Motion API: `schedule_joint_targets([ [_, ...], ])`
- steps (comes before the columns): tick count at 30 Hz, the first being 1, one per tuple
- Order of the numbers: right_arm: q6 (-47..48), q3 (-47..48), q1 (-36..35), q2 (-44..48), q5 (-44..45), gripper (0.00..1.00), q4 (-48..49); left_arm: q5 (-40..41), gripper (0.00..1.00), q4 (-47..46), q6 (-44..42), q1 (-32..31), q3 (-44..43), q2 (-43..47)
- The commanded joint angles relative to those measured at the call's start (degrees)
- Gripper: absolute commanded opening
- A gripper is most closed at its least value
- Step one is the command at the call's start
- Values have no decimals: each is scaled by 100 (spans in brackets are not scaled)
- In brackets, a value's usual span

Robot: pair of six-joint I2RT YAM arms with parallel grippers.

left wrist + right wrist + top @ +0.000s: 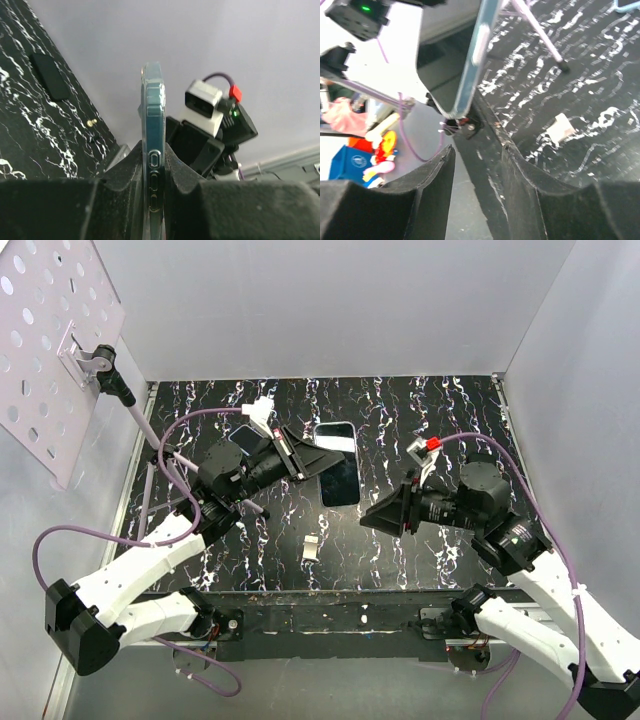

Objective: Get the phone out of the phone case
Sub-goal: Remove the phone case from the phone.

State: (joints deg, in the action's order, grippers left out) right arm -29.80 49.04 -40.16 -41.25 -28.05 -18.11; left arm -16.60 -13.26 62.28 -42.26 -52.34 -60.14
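Observation:
My left gripper (305, 458) (152, 150) is shut on one end of the clear phone case (340, 483) (152, 100), holding it above the black marbled table. The left wrist view shows the case edge-on between the pads, button cut-outs facing the camera. The case's curved clear edge (470, 75) hangs ahead of my right gripper (378, 515) (477, 150), which is open, empty and apart from the case. A dark phone (337, 436) (50, 75) is still in the case.
A small white piece (312, 547) (560, 127) lies near the table's front edge. A thin pink rod (150, 440) (535, 30) slants from the perforated panel (50, 340) down to the table. A light-rimmed flat object (243, 438) (625, 5) sits behind the left arm.

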Motion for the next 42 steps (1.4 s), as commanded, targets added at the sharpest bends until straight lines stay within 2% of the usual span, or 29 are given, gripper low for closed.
schedule_joint_targets([
  [1, -790, 27, 325, -119, -1685, 49, 1185, -774, 0, -361, -181, 16, -400, 11],
  [7, -940, 80, 334, -321, -1870, 50, 1758, -950, 0, -599, -67, 34, -374, -59],
  [10, -1010, 71, 325, -480, -1993, 47, 2012, -1047, 0, -740, 29, 34, -374, -112],
  [16, -844, -262, 325, -524, -2283, 29, 2522, -1196, 0, -731, 284, 51, -479, -165],
  [19, -589, -316, 325, -559, -2292, 12, 2558, -1415, 0, -932, 678, 78, -479, -252],
  [20, -475, -324, 325, -559, -2310, 3, 2558, -1486, 0, -1046, 802, 86, -471, -270],
  [21, -291, -342, 325, -550, -2336, 1, 2549, -1556, 0, -1178, 951, 86, -444, -296],
  [27, 939, -588, 281, -173, -1907, 1, 2594, -2101, 0, -1723, 2093, 104, -470, -516],
  [32, 1959, -88, 114, -295, -1291, 1, 2032, -2295, 0, -2023, 2613, 95, -462, -543],
  [40, 2374, 650, -18, -726, -422, 1, 1531, -2357, 0, -2331, 2895, 104, -374, -596],
  [42, 1946, 747, -27, -735, 672, 1, 1312, -2287, 0, -2339, 2816, 95, -339, -569],
])
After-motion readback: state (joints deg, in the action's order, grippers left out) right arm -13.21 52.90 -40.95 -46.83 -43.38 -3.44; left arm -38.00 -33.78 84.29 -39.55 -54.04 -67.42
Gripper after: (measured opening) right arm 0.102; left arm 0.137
